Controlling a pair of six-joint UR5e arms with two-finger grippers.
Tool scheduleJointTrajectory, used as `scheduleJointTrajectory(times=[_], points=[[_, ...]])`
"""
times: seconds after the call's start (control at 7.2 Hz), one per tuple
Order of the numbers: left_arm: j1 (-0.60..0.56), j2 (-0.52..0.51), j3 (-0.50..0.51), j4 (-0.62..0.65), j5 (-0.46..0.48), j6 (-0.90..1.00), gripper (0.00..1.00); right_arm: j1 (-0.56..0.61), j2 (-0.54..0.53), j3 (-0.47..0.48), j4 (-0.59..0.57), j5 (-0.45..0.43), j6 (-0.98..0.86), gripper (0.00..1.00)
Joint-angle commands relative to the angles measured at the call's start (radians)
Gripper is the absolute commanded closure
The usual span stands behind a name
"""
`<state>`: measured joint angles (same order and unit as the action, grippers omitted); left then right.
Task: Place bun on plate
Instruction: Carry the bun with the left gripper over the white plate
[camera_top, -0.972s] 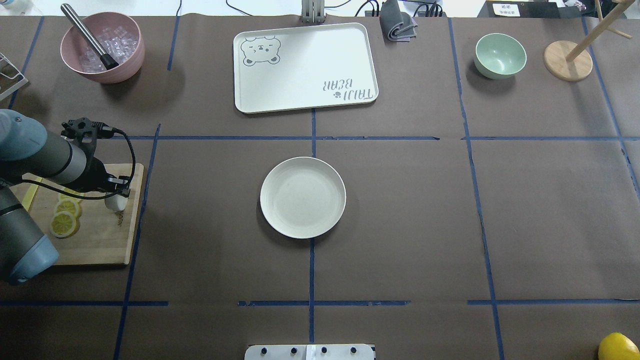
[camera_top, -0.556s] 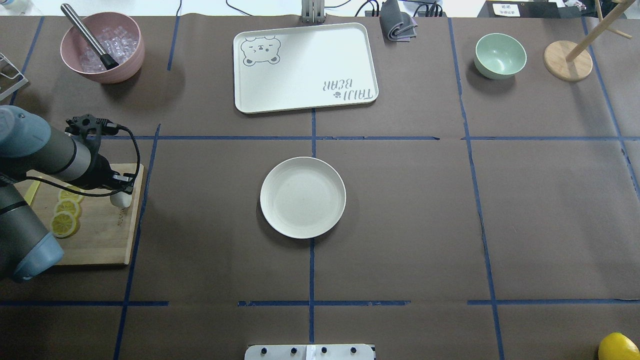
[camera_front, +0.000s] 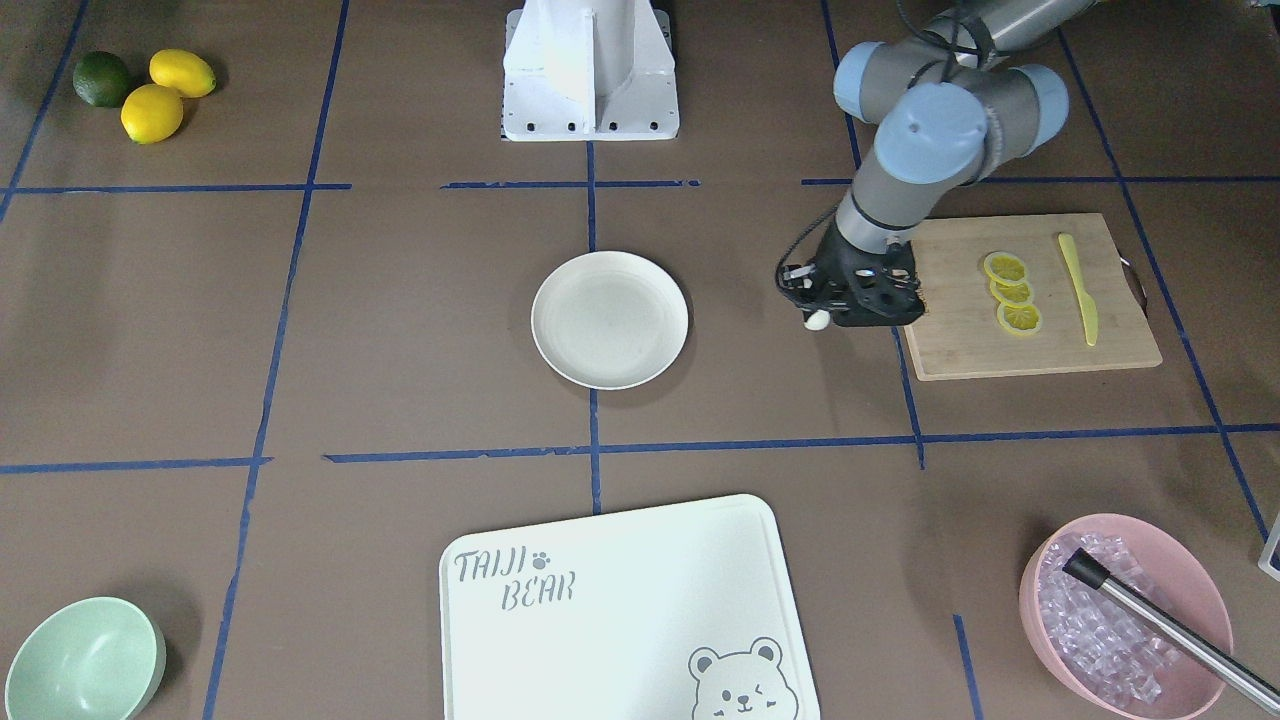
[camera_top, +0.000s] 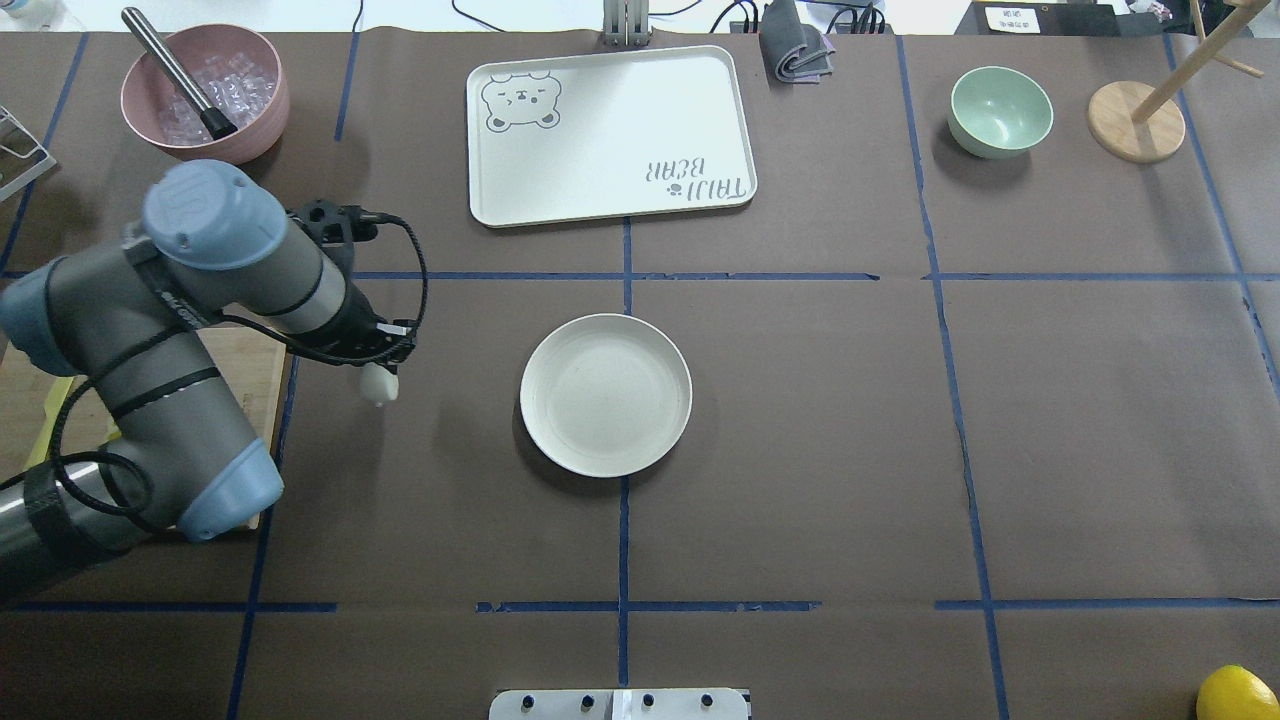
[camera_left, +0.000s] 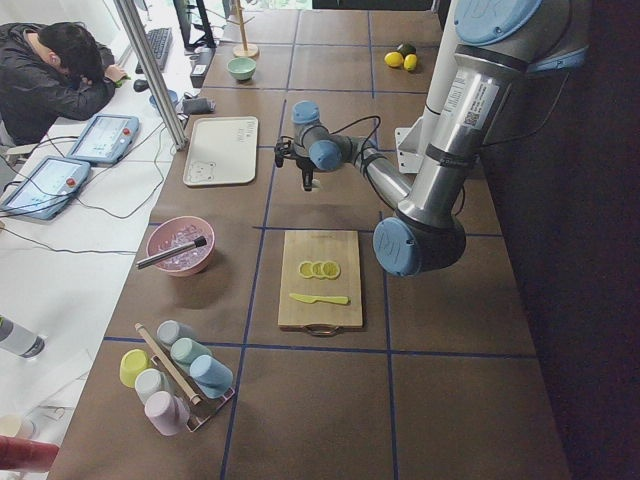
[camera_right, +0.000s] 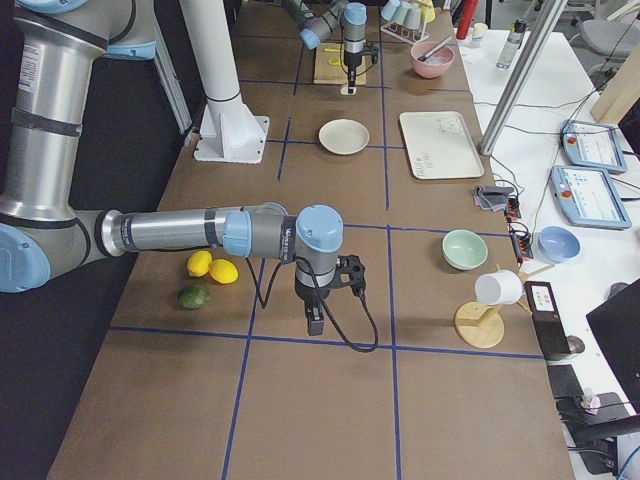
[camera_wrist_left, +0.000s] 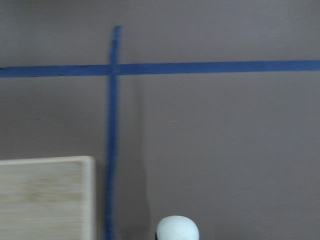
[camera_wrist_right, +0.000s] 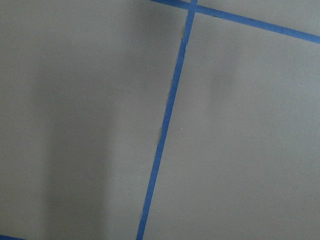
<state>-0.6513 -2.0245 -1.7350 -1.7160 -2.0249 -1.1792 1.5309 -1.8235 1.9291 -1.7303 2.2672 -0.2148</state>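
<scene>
While the bun (camera_top: 380, 384) hangs pinched in the left gripper (camera_top: 377, 372), left of centre in the overhead view, the job is a level carry toward the cream plate (camera_top: 605, 395) at mid-frame. The bun is over bare brown table cover (camera_top: 450, 480), apparently lifted clear of it, between the wooden cutting board (camera_top: 258, 362) and the plate, and not yet at the rim.

To do this well, I would hold the height until the bun has passed the raised rim, stop over the plate's middle, lower until the bun meets the surface, and only then spread the fingers. The lump looks smooth and rounded, so letting go from a height risks a roll off the shallow plate. A tighter squeeze seems needless.

The right gripper (camera_right: 314, 325) shows only small in the lower middle of the right side view, so I cannot tell whether it is spread or pressed together.

Against the earlier overhead frames, the left gripper and bun have left the board's right edge at far left and crossed the blue tape line (camera_top: 290, 400) toward centre. The arm's elbow has swung in over the board, hiding the lemon slices (camera_front: 1012, 292) from overhead. The plate has not shifted.
</scene>
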Motion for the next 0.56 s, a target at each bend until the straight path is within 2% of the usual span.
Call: scheduleJointTrajectory(times=[0.0, 0.28, 0.42], points=[[0.093, -0.197, 0.117, 0.012, 0.054, -0.199, 0.76, 0.000, 0.000, -0.004, 0.000, 0.000, 0.000, 0.00], [0.159, -0.366, 0.274, -0.002, 0.142, -0.299, 0.75, 0.000, 0.000, -0.009, 0.000, 0.000, 0.000, 0.00], [0.170, -0.423, 0.335, -0.004, 0.143, -0.322, 0.75, 0.000, 0.003, -0.015, 0.000, -0.002, -0.002, 0.00]])
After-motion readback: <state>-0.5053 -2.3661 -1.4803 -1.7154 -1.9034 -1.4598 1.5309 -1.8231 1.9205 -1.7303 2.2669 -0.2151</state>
